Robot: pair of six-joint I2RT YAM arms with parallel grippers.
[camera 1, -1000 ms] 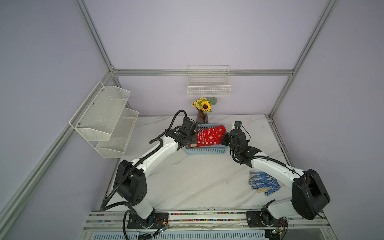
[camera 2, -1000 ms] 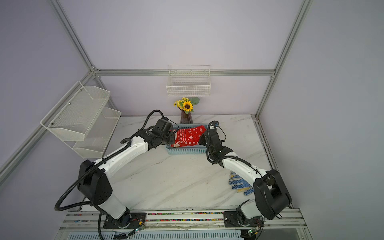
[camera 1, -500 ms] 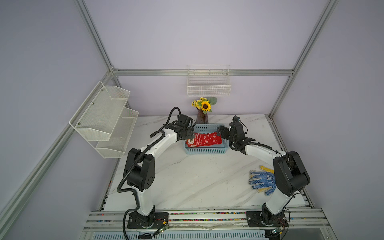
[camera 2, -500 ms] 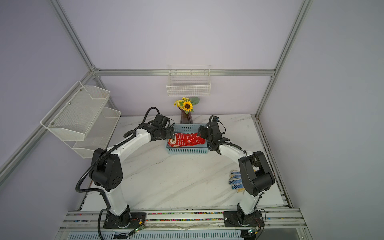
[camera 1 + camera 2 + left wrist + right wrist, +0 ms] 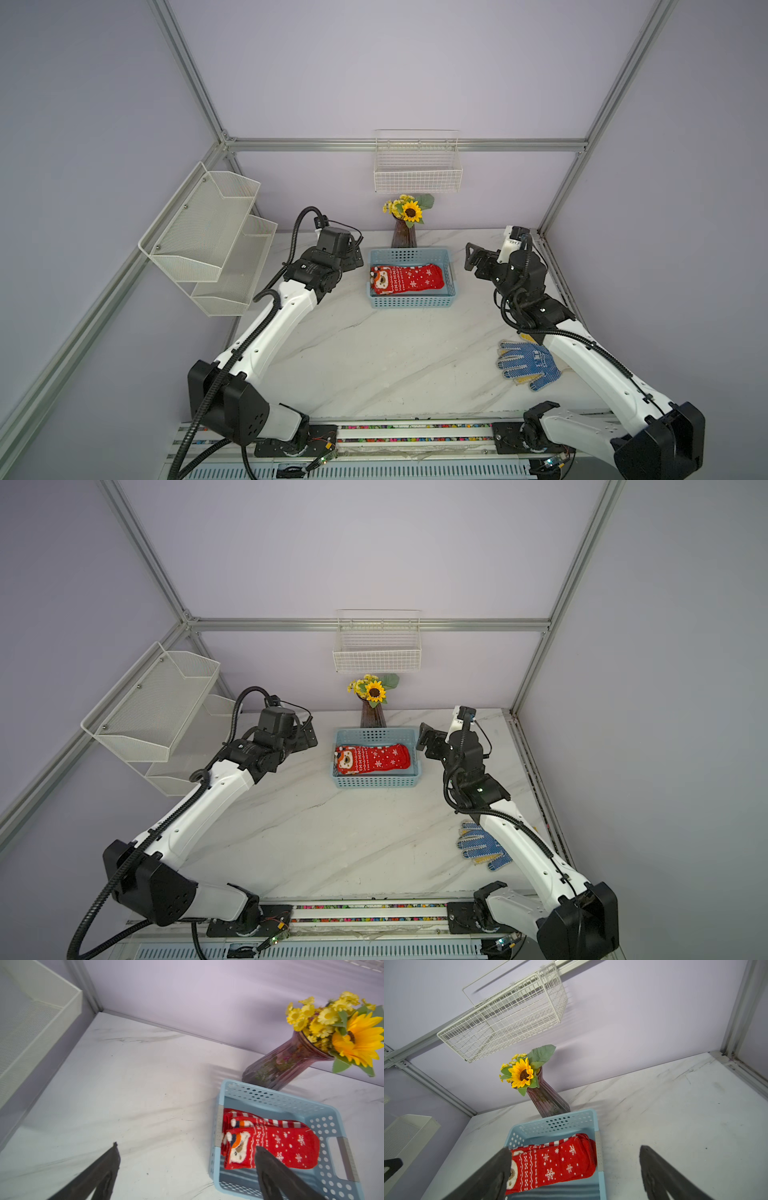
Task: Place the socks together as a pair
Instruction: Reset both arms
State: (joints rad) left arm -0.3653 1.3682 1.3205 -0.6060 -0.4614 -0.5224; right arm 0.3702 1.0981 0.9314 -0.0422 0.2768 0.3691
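A: Starting nearest, what's on the desk (image 5: 374,353)?

B: A pair of blue gloves (image 5: 528,365) at 4 o'clock, partly under the right arm. They're not part of this job.

A: And the hands?

B: Both are spread wide and empty. The left hand (image 5: 353,259) hangs at the basket's 9 o'clock and the right hand (image 5: 473,259) at its 3 o'clock.

A: Where are the socks?

B: The socks (image 5: 409,278) are stacked in the blue basket (image 5: 411,301) at 12 o'clock, a bear-faced one on top and striped ones beneath.

A: So it looks finished. What could go wrong?

B: A low sweep by either hand could hook the basket's rim and drag it. The basket would then push the vase (image 5: 402,237) just behind it, and that could topple. A finger brushing the soft top sock might slide it off its mate.
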